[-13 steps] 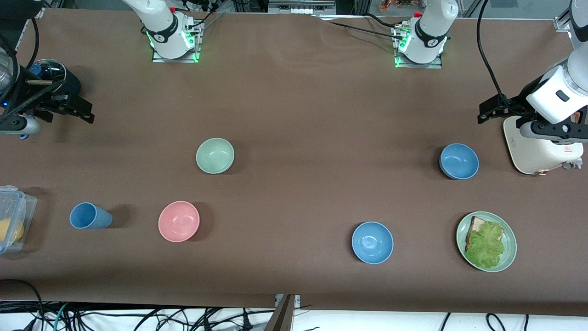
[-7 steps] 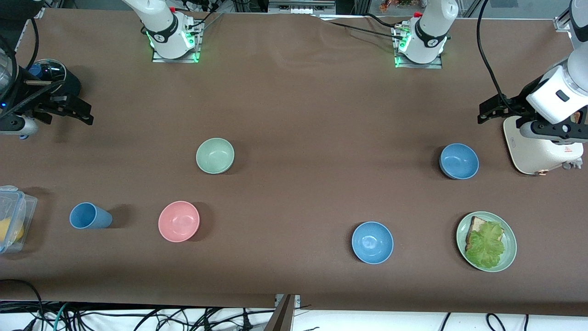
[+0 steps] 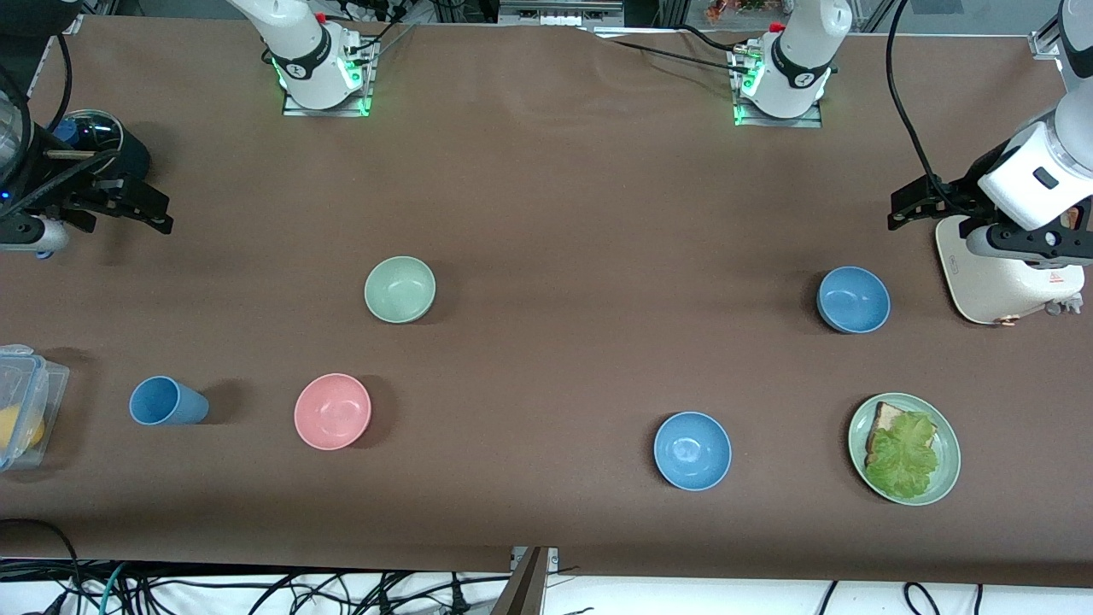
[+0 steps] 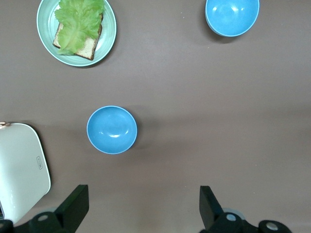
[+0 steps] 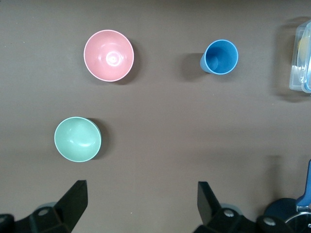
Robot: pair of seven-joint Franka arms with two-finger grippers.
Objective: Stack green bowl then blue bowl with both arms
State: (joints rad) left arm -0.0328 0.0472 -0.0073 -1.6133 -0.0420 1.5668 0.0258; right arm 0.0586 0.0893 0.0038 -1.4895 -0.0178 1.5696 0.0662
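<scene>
The pale green bowl point(image 3: 400, 289) point(image 5: 77, 139) sits upright toward the right arm's end of the table. One blue bowl point(image 3: 853, 299) point(image 4: 112, 129) stands beside the white appliance. A second blue bowl point(image 3: 692, 450) point(image 4: 232, 17) lies nearer the front camera. All three are empty and stand apart. My right gripper point(image 3: 125, 222) point(image 5: 141, 191) hangs open over bare cloth at the right arm's end, holding nothing. My left gripper point(image 3: 918, 205) point(image 4: 143, 196) hangs open over bare cloth next to the appliance, also holding nothing.
A pink bowl point(image 3: 332, 411) and a blue cup point(image 3: 166, 401) stand nearer the camera than the green bowl. A clear lidded box point(image 3: 21, 406) and a dark round object point(image 3: 94, 141) sit at the right arm's end. A white appliance point(image 3: 999, 273) and a green plate point(image 3: 856, 437) with bread and lettuce are at the left arm's end.
The right gripper has drifted very slightly toward the right arm's end of the table. The left arm and all the bowls have stayed where they were.
</scene>
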